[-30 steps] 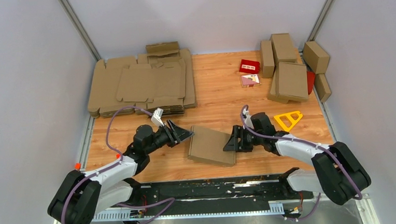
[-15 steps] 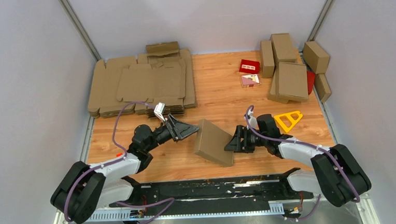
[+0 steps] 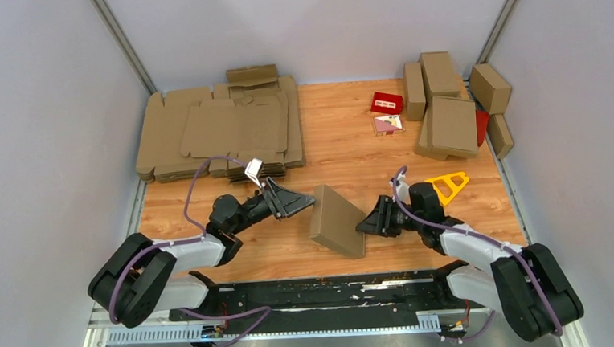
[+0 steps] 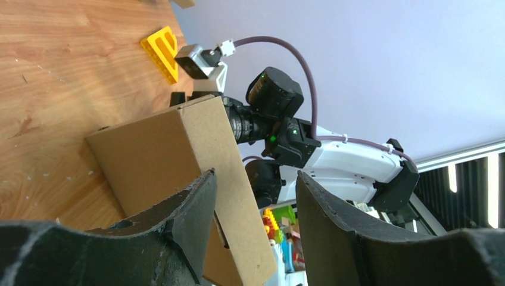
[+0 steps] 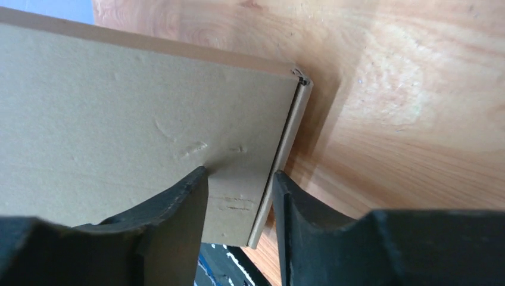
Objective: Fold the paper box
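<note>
Top external shows the tilted paper box (image 3: 337,220) with the right pincer (image 3: 364,225) part open at one edge, left pincer (image 3: 305,201) open at its opposite edge.

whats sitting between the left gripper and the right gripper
Only the paper box, tilted up on one edge, fills that stretch; the top view shows it.

A wooden table (image 3: 343,159) is seen beneath the jaws, enclosed by plain pale walls (image 3: 319,28) beyond and beside them; metal posts (image 3: 123,41) are set in the far corners.
</note>
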{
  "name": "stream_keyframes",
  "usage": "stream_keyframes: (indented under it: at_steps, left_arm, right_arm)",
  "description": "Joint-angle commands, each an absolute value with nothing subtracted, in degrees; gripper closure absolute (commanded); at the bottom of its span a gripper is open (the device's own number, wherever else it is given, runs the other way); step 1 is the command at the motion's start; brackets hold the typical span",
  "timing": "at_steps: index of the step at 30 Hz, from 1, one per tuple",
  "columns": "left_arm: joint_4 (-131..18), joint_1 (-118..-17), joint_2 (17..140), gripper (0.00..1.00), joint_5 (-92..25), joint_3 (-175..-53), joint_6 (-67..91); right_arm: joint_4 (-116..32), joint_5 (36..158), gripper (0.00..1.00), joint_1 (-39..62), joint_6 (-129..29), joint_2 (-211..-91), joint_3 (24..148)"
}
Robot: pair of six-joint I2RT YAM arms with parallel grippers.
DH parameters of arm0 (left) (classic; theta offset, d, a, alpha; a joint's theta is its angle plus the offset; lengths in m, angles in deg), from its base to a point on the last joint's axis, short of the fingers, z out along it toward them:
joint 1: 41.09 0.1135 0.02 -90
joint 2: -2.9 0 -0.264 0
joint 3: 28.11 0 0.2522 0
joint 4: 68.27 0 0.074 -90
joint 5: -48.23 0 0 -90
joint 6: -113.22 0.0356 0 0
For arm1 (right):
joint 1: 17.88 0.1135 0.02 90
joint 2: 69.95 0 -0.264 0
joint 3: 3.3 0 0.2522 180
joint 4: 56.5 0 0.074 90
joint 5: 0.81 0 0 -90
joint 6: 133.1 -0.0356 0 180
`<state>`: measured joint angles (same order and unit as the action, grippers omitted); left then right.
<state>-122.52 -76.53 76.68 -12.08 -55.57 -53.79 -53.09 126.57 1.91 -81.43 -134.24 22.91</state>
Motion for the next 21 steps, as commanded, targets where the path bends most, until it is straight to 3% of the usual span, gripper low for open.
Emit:
stream_keyframes:
  at_steps: [1,6,13,21]
  left_arm:
    - [-107.8,-78.8,75.0,0.40,-8.3,-55.0,-49.0]
    - [-93.6,-78.7,68.8,0.39,-12.3,-56.0,-42.5]
    - [-82.5,-78.7,64.1,0.38,-15.4,-57.8,-36.9]
    - [-81.6,-78.7,64.6,0.38,-16.2,-57.6,-35.4]
  right_arm:
    - [-52.2,122.2,0.59,1.5,-80.5,-129.4,23.8]
    - [-46.9,117.7,0.67,1.5,-79.0,-126.4,23.9]
    - [-38.8,116.1,0.55,1.5,-75.3,-123.0,26.0]
    - [-26.9,113.3,0.50,1.4,-70.0,-114.8,29.9]
